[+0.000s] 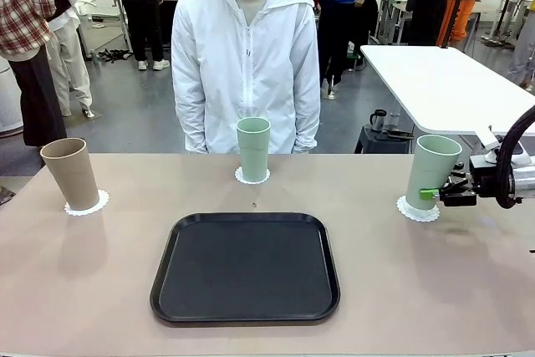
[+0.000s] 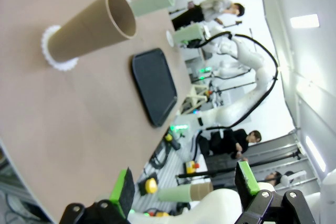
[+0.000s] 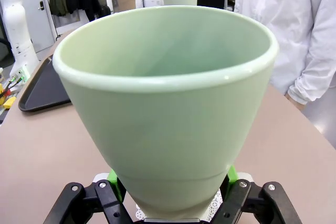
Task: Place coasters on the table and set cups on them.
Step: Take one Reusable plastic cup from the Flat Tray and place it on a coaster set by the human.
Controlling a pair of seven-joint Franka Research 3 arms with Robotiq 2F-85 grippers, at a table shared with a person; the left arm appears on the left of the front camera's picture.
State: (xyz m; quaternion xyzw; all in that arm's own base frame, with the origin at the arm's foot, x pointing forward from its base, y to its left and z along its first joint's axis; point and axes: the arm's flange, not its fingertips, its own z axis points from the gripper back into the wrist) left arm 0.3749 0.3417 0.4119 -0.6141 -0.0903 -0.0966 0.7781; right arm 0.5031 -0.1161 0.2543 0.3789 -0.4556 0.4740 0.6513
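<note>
Right end effector (image 1: pixel 440 194) clamped low on upright pale green cup (image 1: pixel 432 171), base on right coaster (image 1: pixel 416 210); release straight outward; left end effector (image 2: pixel 184 187) apart, distant.

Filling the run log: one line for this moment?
right gripper: fingers shut on right green cup, upright on its coaster | left gripper: open, empty | brown cup, middle green cup: on coasters

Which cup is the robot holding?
The pale green cup on the robot's right side, gripped near its base by the right end effector. The other green cup and tan cup stand free.
</note>
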